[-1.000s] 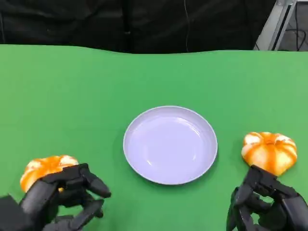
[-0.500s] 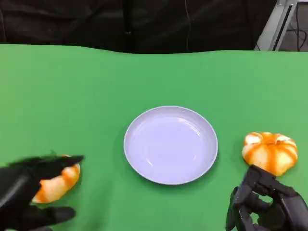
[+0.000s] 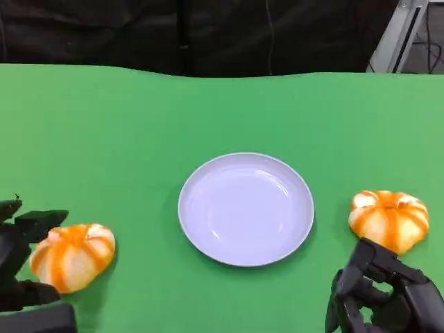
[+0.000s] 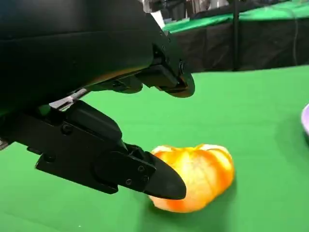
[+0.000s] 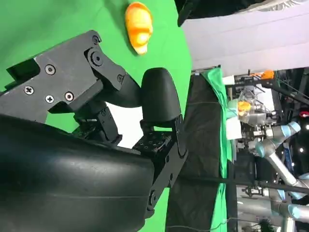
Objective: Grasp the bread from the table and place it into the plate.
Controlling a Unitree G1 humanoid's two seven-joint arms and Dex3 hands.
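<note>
Two orange-and-white striped breads lie on the green table. The left bread (image 3: 73, 255) sits at the front left, the right bread (image 3: 388, 218) to the right of the plate. The pale round plate (image 3: 246, 208) stands in the middle with nothing in it. My left hand (image 3: 19, 267) is just left of the left bread, fingers spread apart, and grips nothing. In the left wrist view the left bread (image 4: 198, 176) lies on the cloth beyond the parted fingers (image 4: 125, 166). My right hand (image 3: 385, 295) hovers in front of the right bread, fingers curled in on nothing.
The green cloth ends at a back edge against a dark curtain (image 3: 208, 35). A metal frame (image 3: 399, 31) stands at the far right. The right wrist view shows the left bread (image 5: 138, 19) far off past my right hand's curled fingers (image 5: 159, 96).
My left hand, which lay over the left bread, has drawn back to the left and opened. The bread has stayed where it was, now fully uncovered. The right hand has stayed still.
</note>
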